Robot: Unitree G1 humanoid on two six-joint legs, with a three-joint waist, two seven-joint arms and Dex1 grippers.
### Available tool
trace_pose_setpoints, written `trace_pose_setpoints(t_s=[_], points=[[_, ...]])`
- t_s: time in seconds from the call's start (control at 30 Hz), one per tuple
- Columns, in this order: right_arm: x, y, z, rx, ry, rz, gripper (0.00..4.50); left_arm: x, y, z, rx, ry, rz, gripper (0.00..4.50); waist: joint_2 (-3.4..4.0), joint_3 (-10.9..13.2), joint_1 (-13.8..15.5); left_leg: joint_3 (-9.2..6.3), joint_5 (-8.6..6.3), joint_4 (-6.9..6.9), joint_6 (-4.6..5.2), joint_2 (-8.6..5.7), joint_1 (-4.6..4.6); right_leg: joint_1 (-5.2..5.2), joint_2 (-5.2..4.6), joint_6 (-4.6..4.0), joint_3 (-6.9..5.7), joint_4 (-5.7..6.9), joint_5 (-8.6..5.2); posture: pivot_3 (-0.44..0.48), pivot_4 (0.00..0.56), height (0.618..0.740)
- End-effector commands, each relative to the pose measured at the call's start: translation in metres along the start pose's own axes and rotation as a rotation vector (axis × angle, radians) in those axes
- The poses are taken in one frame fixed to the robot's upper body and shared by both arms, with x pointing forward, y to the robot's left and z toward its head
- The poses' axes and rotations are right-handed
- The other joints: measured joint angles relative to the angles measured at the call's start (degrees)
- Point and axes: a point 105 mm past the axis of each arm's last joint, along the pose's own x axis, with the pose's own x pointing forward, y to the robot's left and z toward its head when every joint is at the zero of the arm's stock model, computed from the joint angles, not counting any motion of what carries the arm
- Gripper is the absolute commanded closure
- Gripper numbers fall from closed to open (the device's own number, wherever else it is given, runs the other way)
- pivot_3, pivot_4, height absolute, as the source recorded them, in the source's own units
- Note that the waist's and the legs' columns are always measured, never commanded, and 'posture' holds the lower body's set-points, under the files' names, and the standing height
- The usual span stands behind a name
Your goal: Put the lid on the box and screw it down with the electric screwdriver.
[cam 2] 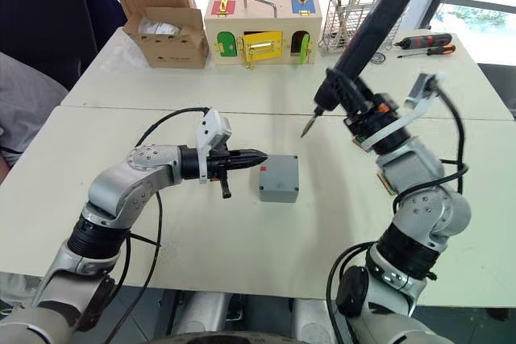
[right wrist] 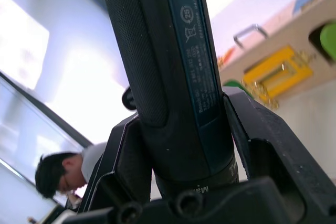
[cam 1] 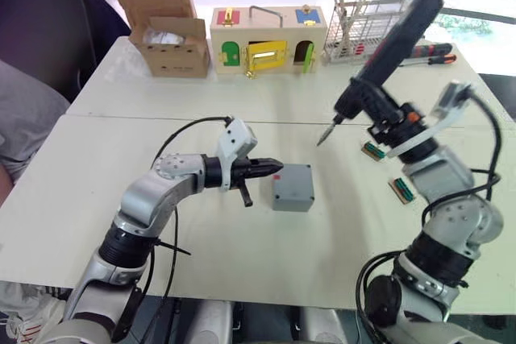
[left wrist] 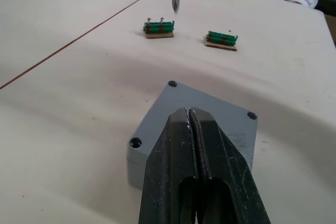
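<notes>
The grey box stands mid-table with the lid sitting on top of it, screw holes showing at its corners. My left gripper is shut and empty, its tips over the lid's left edge. Whether they touch it I cannot tell. My right gripper is shut on the electric screwdriver, a thick black cylinder held tilted in the air to the right of and behind the box. Its metal bit points down and left, well above the table and short of the lid.
Two small green terminal blocks lie right of the box. Along the far edge stand a cardboard box, a wooden box with coloured doors, a wire rack and hand screwdrivers. A person sits at the left.
</notes>
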Motion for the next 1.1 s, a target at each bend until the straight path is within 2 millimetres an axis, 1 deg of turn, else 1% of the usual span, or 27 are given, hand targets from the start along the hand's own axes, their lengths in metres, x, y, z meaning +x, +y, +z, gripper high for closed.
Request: trace_pose_setpoints(t_s=[0.03,0.13,0.3,0.33,0.4,0.5,0.63,0.9,1.1], points=[[0.006,0.025,0.012,-0.075,-0.058,0.108,2.54,0.004,-0.002,0.010,0.039,-0.014,-0.010,4.50,0.00,0.0,0.0,-0.01,0.01,0.00,-0.01,0.03,0.00,0.00,0.03,0.00,0.00,0.00,0.00,0.000,0.150,0.731],[0.008,0.027,0.005,-0.084,-0.043,0.114,2.54,0.010,-0.003,0.003,0.043,0.024,-0.024,4.50,0.00,0.0,0.0,-0.02,0.01,-0.01,-0.01,0.05,0.00,0.00,0.06,0.00,0.00,-0.01,-0.01,0.000,0.150,0.731],[0.006,0.024,-0.001,-0.109,-0.031,0.098,2.54,0.019,-0.002,-0.015,0.079,0.112,-0.035,4.50,-0.02,0.0,0.3,-0.01,0.01,-0.01,-0.01,0.05,0.00,0.00,0.07,0.00,0.00,-0.03,-0.01,0.000,0.150,0.731],[0.005,0.022,-0.002,-0.115,-0.029,0.093,2.54,0.020,-0.002,-0.018,0.086,0.125,-0.039,4.50,-0.03,0.0,0.3,-0.01,0.01,0.00,-0.01,0.05,0.00,0.00,0.08,0.00,0.00,-0.03,-0.01,0.000,0.150,0.731],[0.000,0.012,-0.004,-0.139,-0.021,0.054,2.54,0.023,-0.002,-0.025,0.141,0.168,-0.046,4.50,-0.03,0.0,0.4,-0.01,0.01,0.00,-0.01,0.05,0.00,0.00,0.08,0.00,0.00,-0.04,-0.01,0.000,0.150,0.731],[-0.006,0.001,-0.005,-0.154,-0.021,0.016,2.54,0.025,-0.003,-0.024,0.152,0.163,-0.053,4.50,-0.03,0.0,0.5,-0.01,0.01,0.00,-0.01,0.05,0.02,0.03,0.08,0.00,0.00,-0.13,-0.01,0.000,0.150,0.731],[-0.009,-0.005,-0.008,-0.155,-0.019,-0.006,2.54,0.026,-0.004,-0.023,0.156,0.156,-0.062,4.50,-0.03,0.0,0.4,-0.01,0.01,0.00,-0.01,0.08,0.01,0.05,0.10,0.00,0.00,-0.29,-0.01,0.000,0.150,0.731],[-0.006,-0.003,-0.015,-0.145,-0.019,-0.005,2.54,0.025,-0.004,-0.023,0.156,0.156,-0.069,4.50,-0.03,0.0,0.4,-0.01,0.00,0.00,-0.01,0.10,0.01,0.04,0.11,0.00,0.00,-0.30,-0.01,0.000,0.150,0.731],[-0.005,-0.001,-0.010,-0.136,-0.042,-0.004,2.54,0.024,-0.006,-0.023,0.151,0.159,-0.070,4.50,-0.03,0.0,0.4,-0.01,0.00,0.00,-0.01,0.11,0.01,0.05,0.11,0.00,0.01,-0.30,-0.01,0.000,0.150,0.731]])
